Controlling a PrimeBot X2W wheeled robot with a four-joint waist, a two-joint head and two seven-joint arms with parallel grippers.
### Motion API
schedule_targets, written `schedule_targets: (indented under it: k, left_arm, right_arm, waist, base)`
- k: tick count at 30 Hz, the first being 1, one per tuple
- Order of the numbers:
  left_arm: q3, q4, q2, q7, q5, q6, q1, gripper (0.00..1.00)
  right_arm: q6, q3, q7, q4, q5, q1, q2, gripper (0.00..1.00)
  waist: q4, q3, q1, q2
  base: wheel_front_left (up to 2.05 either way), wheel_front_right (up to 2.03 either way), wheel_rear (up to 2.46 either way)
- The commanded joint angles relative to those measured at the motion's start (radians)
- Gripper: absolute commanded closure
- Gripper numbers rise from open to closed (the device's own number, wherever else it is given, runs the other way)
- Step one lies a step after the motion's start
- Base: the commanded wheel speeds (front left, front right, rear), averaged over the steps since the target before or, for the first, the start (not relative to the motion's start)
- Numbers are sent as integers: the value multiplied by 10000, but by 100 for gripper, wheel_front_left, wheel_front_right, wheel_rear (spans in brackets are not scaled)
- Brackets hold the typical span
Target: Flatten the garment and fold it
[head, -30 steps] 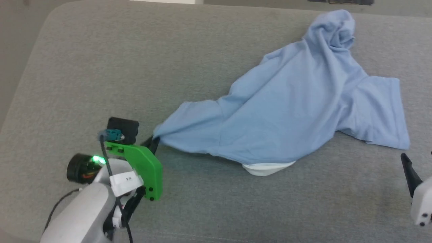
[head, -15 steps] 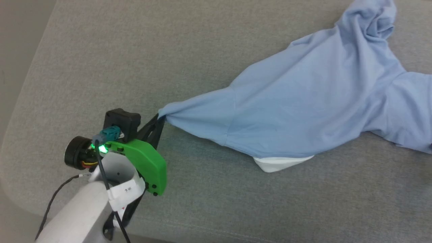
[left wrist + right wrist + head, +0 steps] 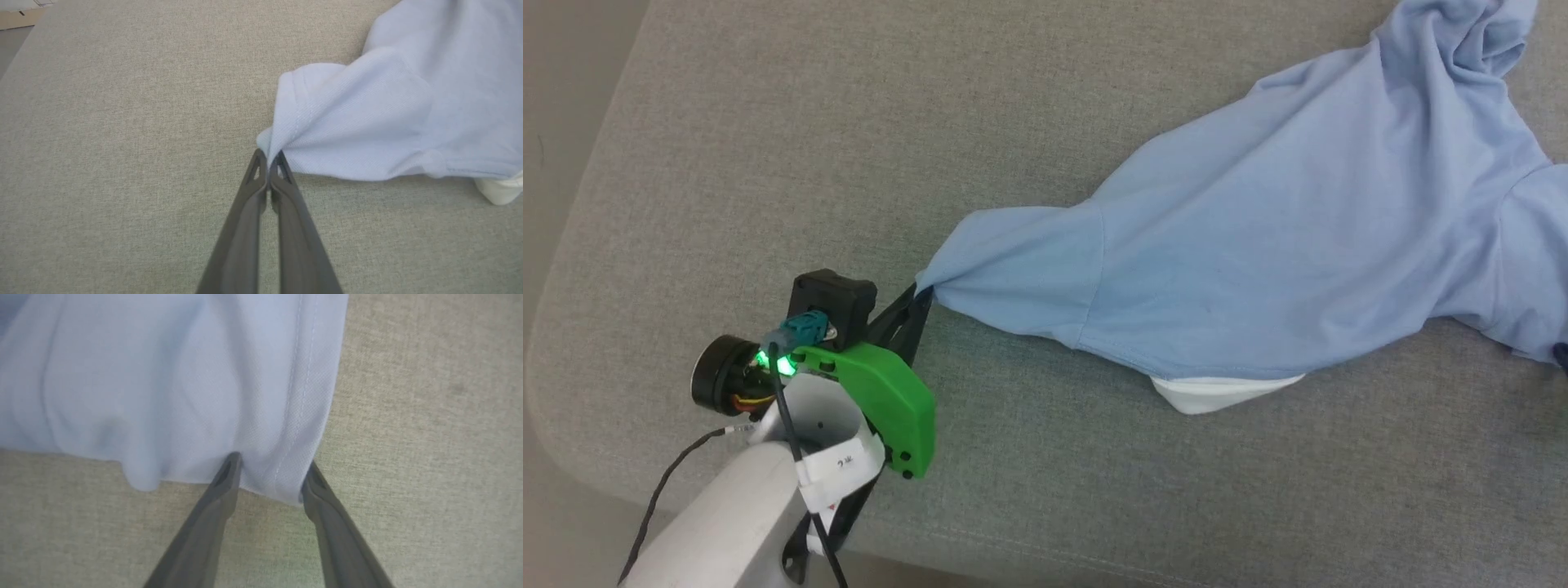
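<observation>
The garment is a light blue shirt lying crumpled on a grey padded surface, with its white collar peeking out underneath the near edge. My left gripper is shut on the tip of a sleeve hem, and in the left wrist view its tips pinch the blue cloth. In the right wrist view my right gripper stands open, its two fingers straddling a stitched hem corner of the garment. A dark fingertip shows at the garment's right end.
The grey surface has a rounded corner at the lower left, with bare floor beyond its left edge. The near edge runs just below my left arm. Wide bare fabric lies left of and behind the garment.
The head camera has swung, so the whole picture has shifted. My right gripper has left the lower right corner and reached the near corner of the garment's right-hand sleeve hem. The left gripper still holds the sleeve.
</observation>
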State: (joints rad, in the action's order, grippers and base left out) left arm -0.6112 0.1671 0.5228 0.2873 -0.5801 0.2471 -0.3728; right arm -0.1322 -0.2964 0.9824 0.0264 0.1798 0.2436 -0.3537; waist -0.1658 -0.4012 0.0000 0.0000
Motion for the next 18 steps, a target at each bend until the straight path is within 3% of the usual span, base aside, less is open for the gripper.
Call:
schedule_targets:
  k: [1,5,11,15,16,18]
  left_arm:
    - [23,-53,20,-83,105,-32,-169,100]
    - [32,-259,34,-154,64,-69,-161,100]
    - [280,-398,204,-422,-41,-68,-93,100]
    - [652,-243,386,-575,-233,9,-65,100]
    - [1137,-156,560,-686,-541,169,63,100]
    - [1427,-19,741,-760,-669,222,109,100]
  right_arm:
    - [15,127,-151,414,56,-295,213,100]
    - [15,47,-1055,416,246,-188,108,100]
    - [15,-30,-1908,-93,1424,-44,-175,100]
    - [15,4,-1921,-858,2469,-2,-559,100]
    - [15,-50,-1829,-1417,3549,161,-655,100]
    - [15,-41,-1769,-1771,4011,259,-907,100]
  waist:
    - [19,-23,0,0]
    - [93,234,0,0]
    - [385,1119,0,0]
    - [627,1758,0,0]
    - [830,2249,0,0]
    - [931,2479,0,0]
  base:
    - [0,0,0]
    - [0,0,0]
    - [0,0,0]
    - [0,0,0]
    - [0,0,0]
    - [0,0,0]
